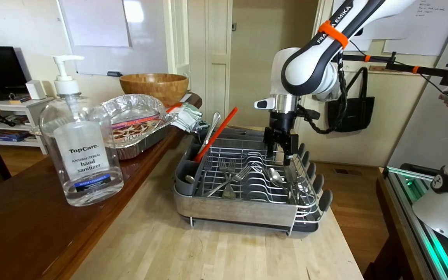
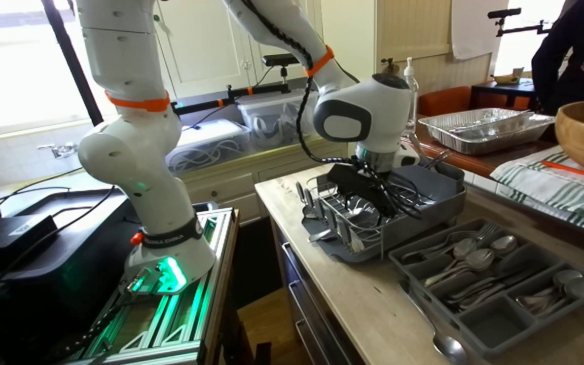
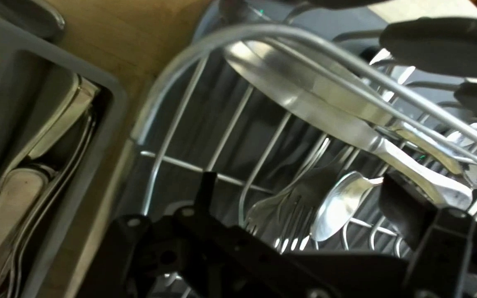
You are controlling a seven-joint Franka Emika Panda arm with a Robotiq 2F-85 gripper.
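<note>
Lying on a slant in the wrist view, the long shiny knife (image 3: 329, 120) has its round tip at the upper left and its handle at the lower right. It is inside the dish rack (image 1: 239, 211), and a second knife (image 3: 350, 97) lies close beside it, nearer the wire rim (image 3: 263, 30), pointing almost the same way. Below them, a spoon (image 3: 340, 209) has its bowl low and to the left, and its handle goes up to the right, behind a dark fingertip (image 3: 406, 209). A fork (image 3: 298, 217) sits next to the spoon, with its prongs pointing down in that view.

The rim bends around above the knives and down the left side, and gray knobs (image 3: 441, 47) stick out past it. Some open room shows between that corner and the finger on the left (image 3: 206, 192). Past the rim is a gray tray (image 2: 497, 322) with more spoons (image 2: 479, 258) in it.

The gripper (image 1: 278, 157) hangs over the rack with its jaws wide apart and has hold of nothing. The dark fingertip looks very near the knife's handle, but I cannot tell if it touches.
</note>
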